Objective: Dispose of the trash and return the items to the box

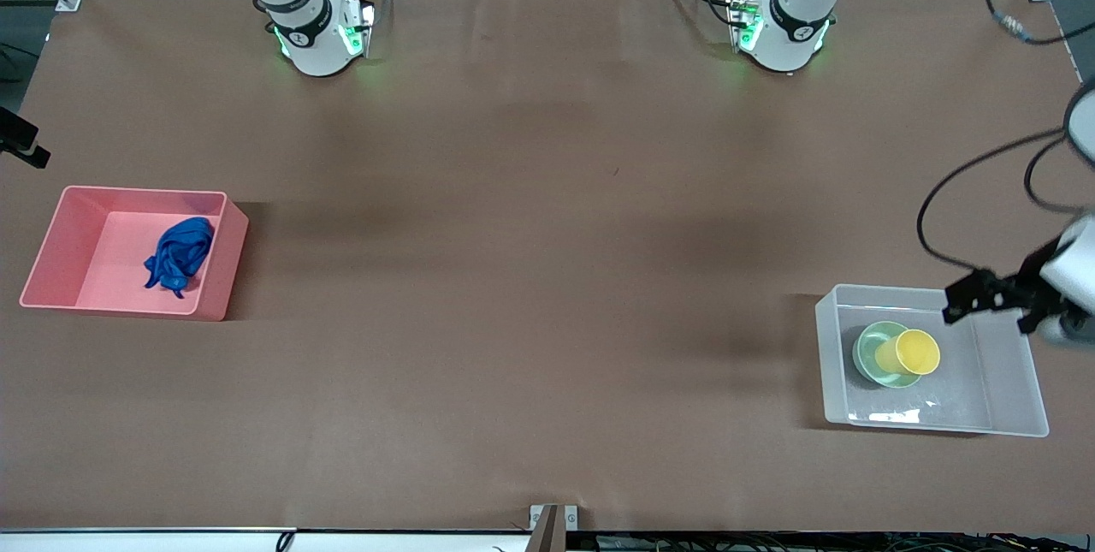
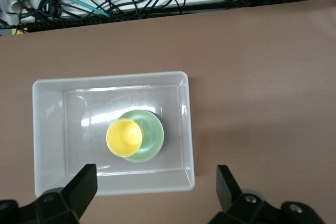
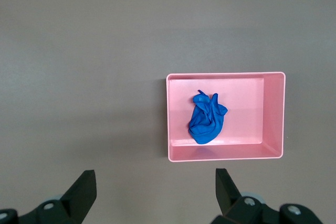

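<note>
The trash, a crumpled blue cloth [image 1: 180, 254] [image 3: 207, 119], lies inside the pink tub [image 1: 60, 252] [image 3: 226, 152] toward the right arm's end of the table. The box, a clear tub [image 1: 932, 428] [image 2: 50, 129], stands toward the left arm's end. In it sits the mint-green bowl [image 1: 871, 357] [image 2: 152, 132], and the yellow cup [image 1: 915, 353] [image 2: 124, 137] rests tilted in the bowl. My left gripper [image 1: 992, 308] [image 2: 156, 174] hangs open and empty over the box's rim. My right gripper [image 3: 155, 174] is open and empty, high over bare table beside the pink tub.
Brown table cover [image 1: 547, 235] spreads wide between the two tubs. The arms' bases [image 1: 316, 30] [image 1: 783, 30] stand along the table's edge farthest from the front camera. A black cable [image 1: 941, 192] loops above the box.
</note>
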Robot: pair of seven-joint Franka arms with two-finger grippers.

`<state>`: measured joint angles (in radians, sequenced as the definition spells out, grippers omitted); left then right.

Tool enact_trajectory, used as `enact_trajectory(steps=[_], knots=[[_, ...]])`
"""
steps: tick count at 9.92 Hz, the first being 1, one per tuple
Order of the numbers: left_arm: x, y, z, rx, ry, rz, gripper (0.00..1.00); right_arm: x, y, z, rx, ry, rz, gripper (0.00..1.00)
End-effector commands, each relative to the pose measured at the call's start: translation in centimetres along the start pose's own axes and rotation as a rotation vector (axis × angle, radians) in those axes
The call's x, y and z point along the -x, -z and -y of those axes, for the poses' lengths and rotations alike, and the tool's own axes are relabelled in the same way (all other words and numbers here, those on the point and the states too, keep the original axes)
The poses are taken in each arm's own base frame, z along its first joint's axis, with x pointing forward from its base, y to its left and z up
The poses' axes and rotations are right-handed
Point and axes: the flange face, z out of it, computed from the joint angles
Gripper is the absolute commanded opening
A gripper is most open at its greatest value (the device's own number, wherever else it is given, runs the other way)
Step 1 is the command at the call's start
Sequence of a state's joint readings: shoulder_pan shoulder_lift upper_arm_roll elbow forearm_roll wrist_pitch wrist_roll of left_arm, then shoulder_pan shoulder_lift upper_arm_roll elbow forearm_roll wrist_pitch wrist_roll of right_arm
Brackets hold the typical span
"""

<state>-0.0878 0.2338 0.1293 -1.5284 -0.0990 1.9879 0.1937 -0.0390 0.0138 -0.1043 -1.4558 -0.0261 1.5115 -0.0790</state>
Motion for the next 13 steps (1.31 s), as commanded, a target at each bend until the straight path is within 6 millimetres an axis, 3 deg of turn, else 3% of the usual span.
enact_trajectory(steps=[1, 2, 3, 6, 7, 9, 13], knots=[[7.4, 3.0, -1.1, 0.014, 0.019, 0.023, 1.00, 0.2, 0.1, -0.1, 0.001, -0.011, 0.007, 1.00], [8.9, 4.9, -1.1, 0.026, 0.035, 0.061, 1.00, 0.2, 0.1, -0.2, 0.001, -0.013, 0.007, 1.00], [9.1, 6.6, -1.3, 0.029, 0.029, 0.093, 1.00, 0.2, 0.1, -0.2, 0.001, -0.011, 0.007, 1.00], [7.8, 12.6, -1.7, -0.042, -0.001, 0.115, 1.00, 0.2, -0.2, -0.3, 0.000, -0.011, 0.014, 1.00], [7.4, 13.8, -2.7, -0.055, -0.018, 0.137, 1.00, 0.2, -0.2, -0.3, 0.000, -0.009, 0.014, 1.00], [6.9, 15.2, -2.6, -0.050, 0.001, 0.198, 1.00, 0.3, -0.2, -0.5, 0.000, -0.011, 0.015, 1.00], [8.5, 15.4, -2.5, -0.035, 0.083, 0.249, 1.00, 0.3, -0.2, -0.5, 0.000, -0.011, 0.015, 1.00]])
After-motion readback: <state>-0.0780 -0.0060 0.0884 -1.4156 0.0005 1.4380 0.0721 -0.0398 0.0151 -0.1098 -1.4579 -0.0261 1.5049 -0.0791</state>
